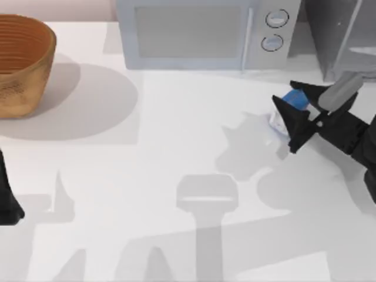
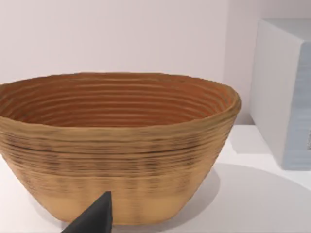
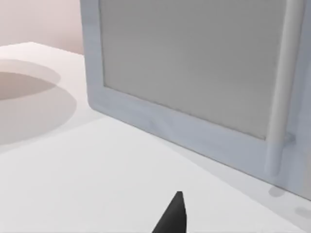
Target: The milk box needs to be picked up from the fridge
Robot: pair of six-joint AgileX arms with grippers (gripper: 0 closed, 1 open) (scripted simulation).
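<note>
Blue-topped white milk box [image 1: 288, 108], tilted, left of the dark grey fridge [image 1: 341, 41]

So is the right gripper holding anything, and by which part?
Yes: the right gripper holds the milk box, fingers on its two opposite sides, out in front of the fridge.

Right arm [image 1: 352, 135]: matte black links, angular; pale grey block [image 1: 343, 91] mounted on the wrist. Right gripper [image 1: 296, 114]: two black, tapering, pointed fingers [image 1: 292, 123]. Left arm [image 1: 7, 197]: black, tapered section at the left table edge. No markings or cables discernible.
</note>
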